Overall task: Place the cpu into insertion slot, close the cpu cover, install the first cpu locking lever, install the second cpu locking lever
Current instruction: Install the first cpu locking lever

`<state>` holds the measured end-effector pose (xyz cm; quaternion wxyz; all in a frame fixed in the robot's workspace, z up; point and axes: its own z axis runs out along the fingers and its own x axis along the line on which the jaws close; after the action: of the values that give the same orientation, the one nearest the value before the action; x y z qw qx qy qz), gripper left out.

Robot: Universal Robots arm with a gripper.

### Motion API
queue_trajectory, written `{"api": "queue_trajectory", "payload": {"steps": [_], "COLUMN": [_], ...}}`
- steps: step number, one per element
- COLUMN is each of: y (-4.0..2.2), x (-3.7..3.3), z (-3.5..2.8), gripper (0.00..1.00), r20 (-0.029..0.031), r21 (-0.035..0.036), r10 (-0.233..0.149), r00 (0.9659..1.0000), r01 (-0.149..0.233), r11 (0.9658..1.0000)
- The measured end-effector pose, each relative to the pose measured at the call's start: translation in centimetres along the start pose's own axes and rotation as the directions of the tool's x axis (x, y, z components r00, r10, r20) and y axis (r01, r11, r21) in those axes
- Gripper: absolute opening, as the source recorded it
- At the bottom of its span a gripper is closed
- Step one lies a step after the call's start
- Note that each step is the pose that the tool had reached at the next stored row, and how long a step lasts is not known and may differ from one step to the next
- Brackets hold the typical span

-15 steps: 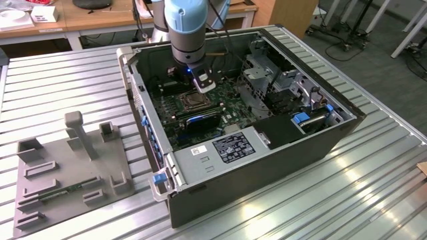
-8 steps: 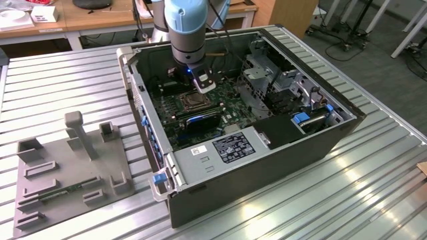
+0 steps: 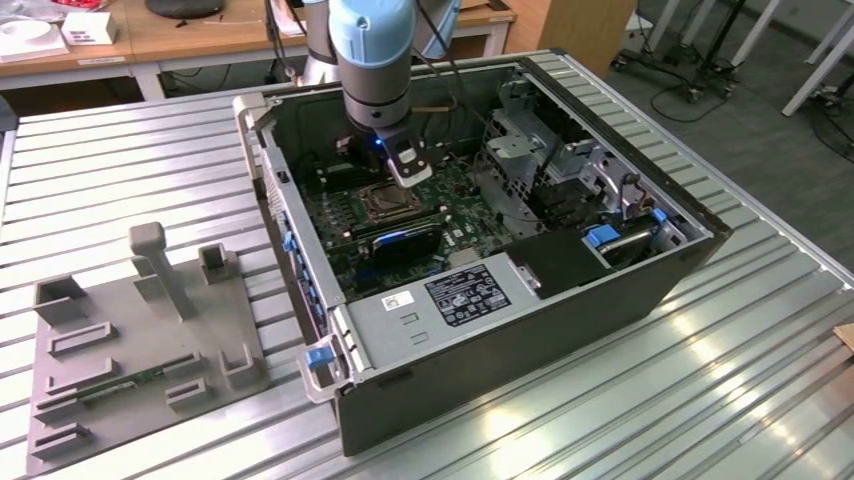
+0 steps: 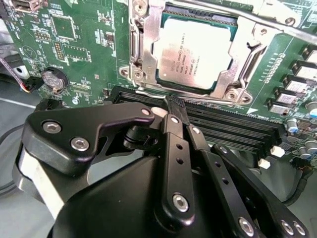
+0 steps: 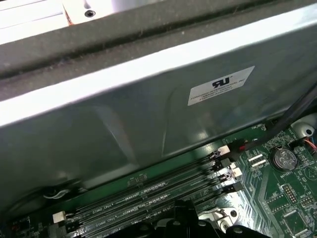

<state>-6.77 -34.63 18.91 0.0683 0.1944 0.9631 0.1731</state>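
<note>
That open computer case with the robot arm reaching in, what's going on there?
A robot arm is working on the motherboard inside the opened computer case. The cpu already sits in the insertion slot, with the cpu cover framing it. In the second wrist view the gripper, fingers together and holding nothing, is at the slot's edge beside the long black memory slots.

White sticker on case wall and cpu bear print, seemingly illegible.
</note>
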Motion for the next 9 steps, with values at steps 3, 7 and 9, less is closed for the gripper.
{"api": "queue_trajectory", "payload": {"steps": [3,7,9], "y": [-0.02,-0.05,-0.05], "x": [0.0,0.0,0.0], "z": [0.03,0.08,0.1], "gripper": [0.1,0.1,0.1], "r20": [0.0012,0.0021,0.0022], "r21": [0.0034,0.0059,0.0058], "r10": [-0.001,-0.001,-0.001], "r00": [1.0,1.0,1.0], "r01": [0.001,0.001,0.001], "r11": [1.0,1.0,1.0]}}
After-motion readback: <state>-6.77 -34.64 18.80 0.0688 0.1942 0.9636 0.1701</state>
